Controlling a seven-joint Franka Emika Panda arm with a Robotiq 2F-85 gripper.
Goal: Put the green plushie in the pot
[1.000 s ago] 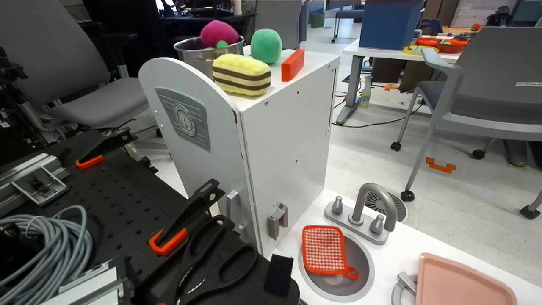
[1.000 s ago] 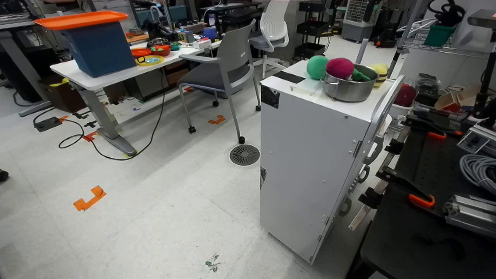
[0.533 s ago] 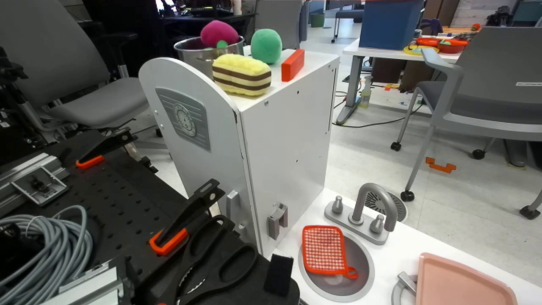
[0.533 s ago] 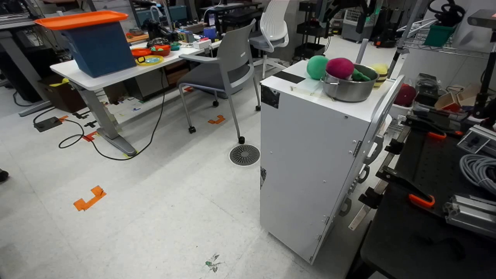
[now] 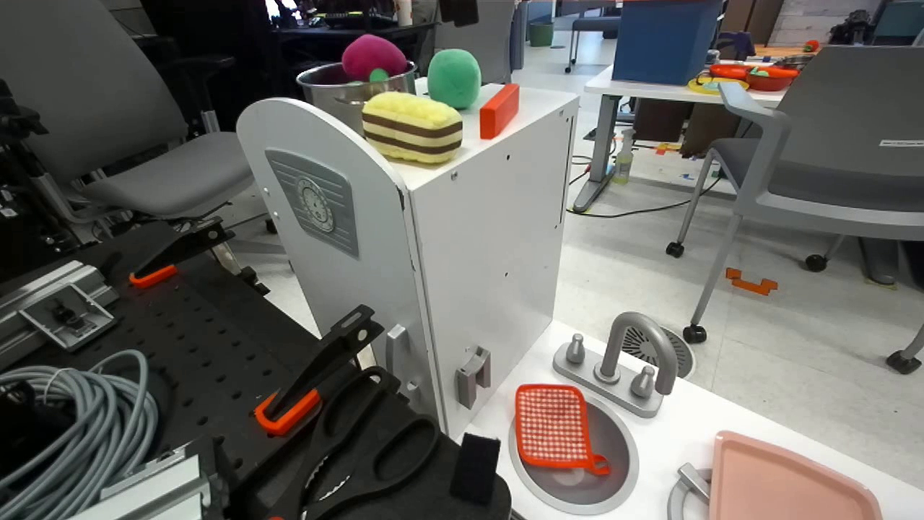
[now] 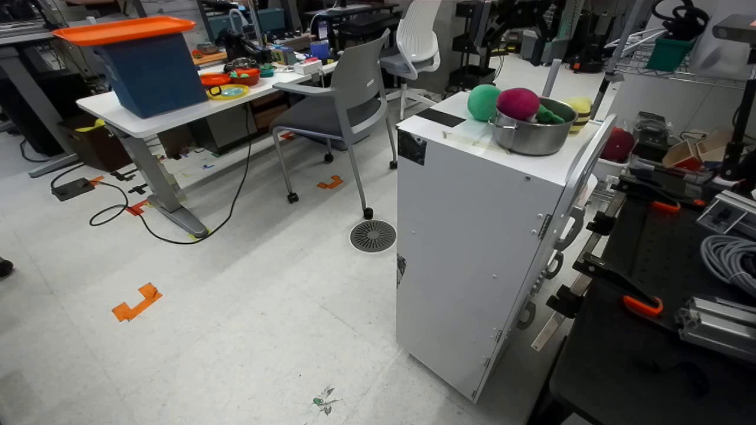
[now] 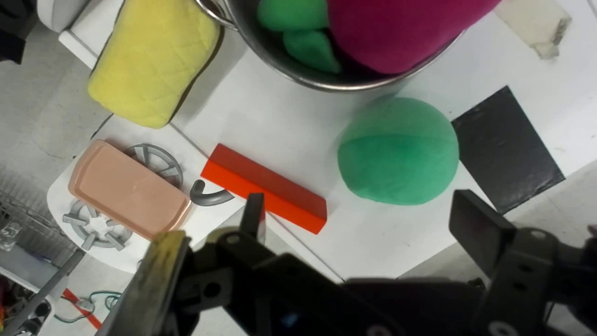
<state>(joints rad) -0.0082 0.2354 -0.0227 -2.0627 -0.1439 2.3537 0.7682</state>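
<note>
Left in the wrist view lies a red-orange block (image 7: 266, 186); far, a metal pot (image 7: 343, 87); near, the gripper (image 7: 364, 217), spread wide and empty. Right, on the cabinet top (image 7: 284, 112) beside the pot, sits the green plushie (image 7: 399, 151), near-round, without clear long axis or heading. This looks like the approach; next, centre and lower around it.

grey chair (image 6: 358, 88) beside a white table (image 6: 101, 106) on pale floor (image 6: 266, 330)

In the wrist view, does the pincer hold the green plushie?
No, the pincer stands open, both fingers clear of the green plushie.
</note>
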